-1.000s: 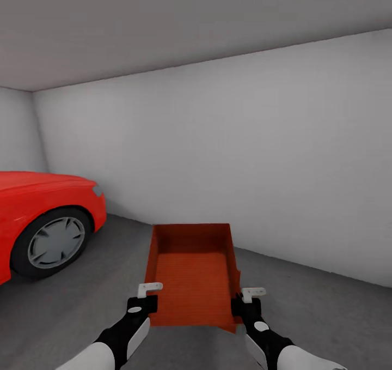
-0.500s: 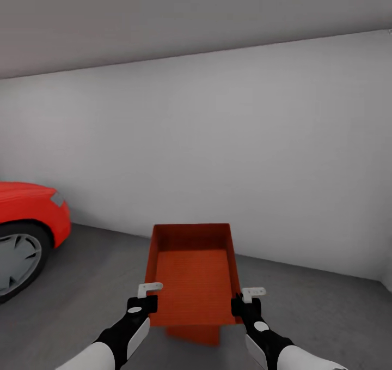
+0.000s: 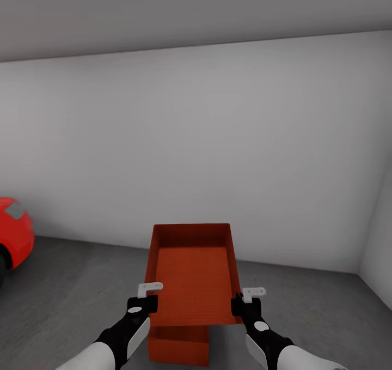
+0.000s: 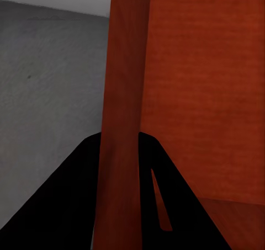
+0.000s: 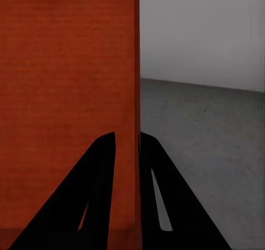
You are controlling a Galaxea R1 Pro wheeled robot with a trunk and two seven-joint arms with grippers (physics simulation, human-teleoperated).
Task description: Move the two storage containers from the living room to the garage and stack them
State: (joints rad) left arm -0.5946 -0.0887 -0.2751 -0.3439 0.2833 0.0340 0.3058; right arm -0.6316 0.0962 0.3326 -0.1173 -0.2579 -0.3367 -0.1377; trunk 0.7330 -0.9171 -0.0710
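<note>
1. The left claw (image 3: 142,300) and right claw (image 3: 246,303) each pinch a side wall of the orange-red open box (image 3: 191,283), held up in the air;
2. the other orange-red box (image 3: 178,347) sits on the grey concrete floor (image 3: 65,299) just below;
3. a crooked drop might tip the top box off.

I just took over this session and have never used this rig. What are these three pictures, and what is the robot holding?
The large picture comes from the robot's head, looking forward and down over its two arms. The left gripper and right gripper each clamp a side wall of an orange-red storage container, carried level above the grey floor. Part of a second container shows beneath it on the floor. At the left edge is a red car, with a pale wall ahead. The other two pictures come from cameras near each wrist: there, dark jaws straddle the container's wall.
</note>
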